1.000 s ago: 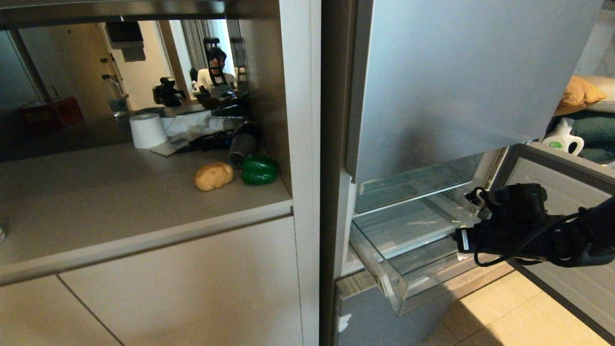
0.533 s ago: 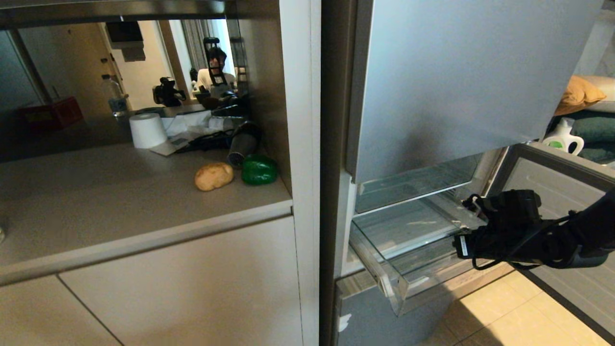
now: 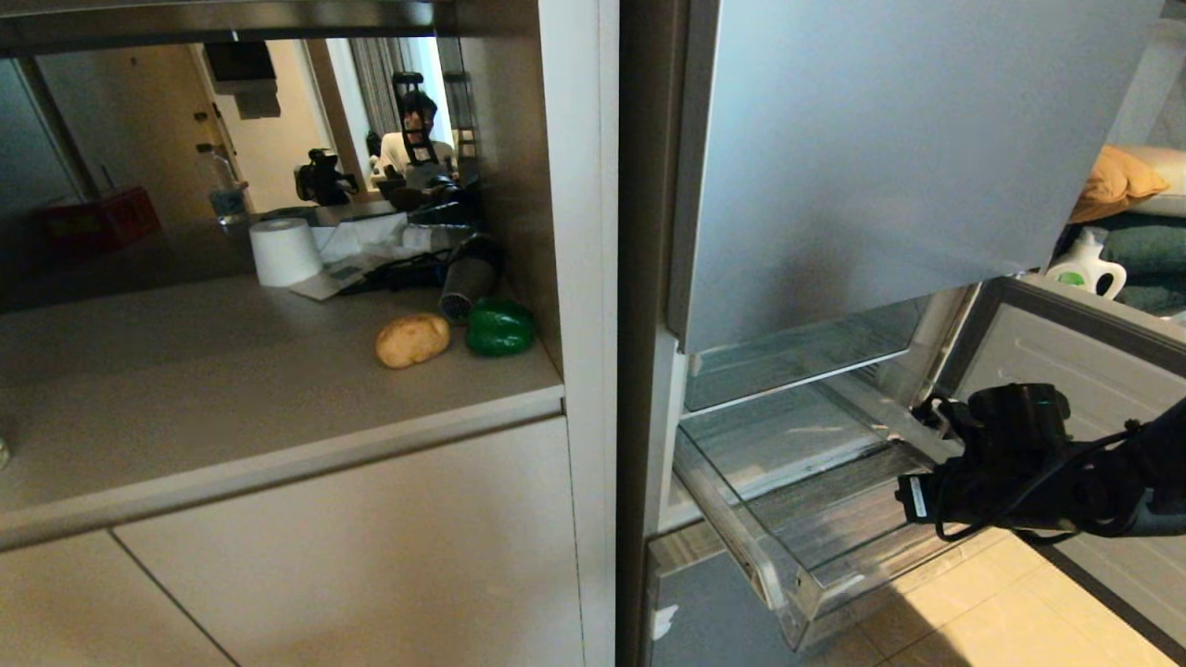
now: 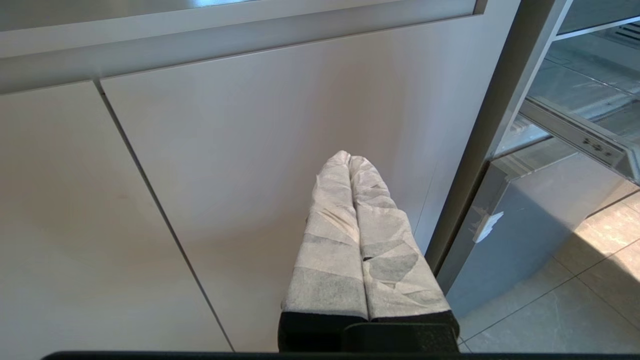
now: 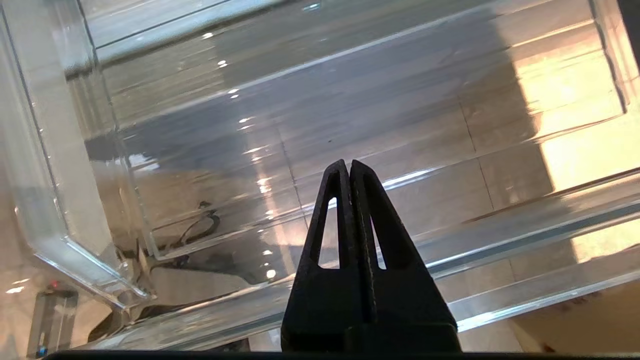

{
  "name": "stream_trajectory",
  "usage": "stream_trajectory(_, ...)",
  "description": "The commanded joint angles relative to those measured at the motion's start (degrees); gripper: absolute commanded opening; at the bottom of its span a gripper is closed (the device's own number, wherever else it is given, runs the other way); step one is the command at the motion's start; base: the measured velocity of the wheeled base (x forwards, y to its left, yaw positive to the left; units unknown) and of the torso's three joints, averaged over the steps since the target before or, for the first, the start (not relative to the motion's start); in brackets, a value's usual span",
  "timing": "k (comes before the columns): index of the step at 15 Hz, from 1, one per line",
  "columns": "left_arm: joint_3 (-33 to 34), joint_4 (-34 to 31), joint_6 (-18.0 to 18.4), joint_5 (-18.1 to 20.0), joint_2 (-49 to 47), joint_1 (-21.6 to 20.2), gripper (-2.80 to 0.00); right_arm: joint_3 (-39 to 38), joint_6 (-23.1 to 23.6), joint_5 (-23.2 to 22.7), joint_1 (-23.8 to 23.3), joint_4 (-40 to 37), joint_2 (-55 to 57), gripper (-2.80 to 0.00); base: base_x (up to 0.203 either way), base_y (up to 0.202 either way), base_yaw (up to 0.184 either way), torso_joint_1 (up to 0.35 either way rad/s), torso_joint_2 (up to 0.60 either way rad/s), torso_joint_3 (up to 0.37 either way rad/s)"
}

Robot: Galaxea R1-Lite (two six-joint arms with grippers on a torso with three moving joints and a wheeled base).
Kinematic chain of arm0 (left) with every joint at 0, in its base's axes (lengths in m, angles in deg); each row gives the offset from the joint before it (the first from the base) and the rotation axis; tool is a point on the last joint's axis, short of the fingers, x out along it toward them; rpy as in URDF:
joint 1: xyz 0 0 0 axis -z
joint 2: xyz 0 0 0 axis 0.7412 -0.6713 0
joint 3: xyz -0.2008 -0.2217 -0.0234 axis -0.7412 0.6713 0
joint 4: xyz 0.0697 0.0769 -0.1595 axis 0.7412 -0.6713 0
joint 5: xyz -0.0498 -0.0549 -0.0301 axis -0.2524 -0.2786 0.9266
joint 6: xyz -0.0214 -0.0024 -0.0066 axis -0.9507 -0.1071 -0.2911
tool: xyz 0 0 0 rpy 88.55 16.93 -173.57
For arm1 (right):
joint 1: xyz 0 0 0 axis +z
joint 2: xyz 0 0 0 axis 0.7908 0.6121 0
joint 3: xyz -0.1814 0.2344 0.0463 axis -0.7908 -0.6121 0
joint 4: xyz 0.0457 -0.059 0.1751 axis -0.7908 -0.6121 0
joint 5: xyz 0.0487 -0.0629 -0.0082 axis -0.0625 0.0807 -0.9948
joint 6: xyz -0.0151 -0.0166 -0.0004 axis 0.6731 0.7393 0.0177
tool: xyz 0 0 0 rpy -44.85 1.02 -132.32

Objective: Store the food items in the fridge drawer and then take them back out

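Step in hand: opening the fridge drawer [image 3: 815, 547]. I judge that the storing itself is not yet begun, because both food items lie outside it.

Right gripper [image 5: 348, 167]: its two black fingers are pressed together, with nothing between them. It hangs over the clear drawer, tips pointing into it, close above the front wall. If the tips touch the plastic I cannot tell.

Fridge drawer: pulled out from the silver fridge [image 3: 880, 157], directly under and before the right gripper. Its clear bottom shows the floor tiles through it. No food is inside.

Potato [image 3: 412, 339]: on the counter [image 3: 185, 389], well apart from the right gripper, on the far side of the cabinet wall from it.

Bell pepper [image 3: 499, 327]: just beside the potato, nearer to the fridge. The two seem almost to touch.

Left gripper [image 4: 349, 162]: its wrapped fingers are together, empty, parked low before the beige cabinet door [image 4: 250, 150], near the fridge corner.

Next move: probably the arm must leave the drawer, spread its fingers and reach across to the counter. The pepper stands close to the cabinet wall, so there is little room for a finger on that side.
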Motion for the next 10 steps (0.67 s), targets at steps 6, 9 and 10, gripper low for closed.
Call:
stream_trajectory(6, 0.00, -0.02, -0.04, -0.02, -0.09, 0.07, -2.80, -6.73, -0.03, -0.07, -0.22, 0.66, -6.62, -2.80, 0.000, 0.000, 0.000, 0.000, 0.00, 0.000)
stream_trajectory(9, 0.00, -0.02, -0.04, -0.05, -0.09, 0.00, -2.80, -7.11, -0.38, -0.16, -0.13, 0.85, -8.13, -2.80, 0.000, 0.000, 0.000, 0.000, 0.00, 0.000)
stream_trajectory(10, 0.02, -0.02, -0.04, -0.02, -0.09, 0.00, -2.80, -6.72, -0.50, -0.18, 0.08, 2.28, -8.13, -2.80, 0.000, 0.000, 0.000, 0.000, 0.00, 0.000)
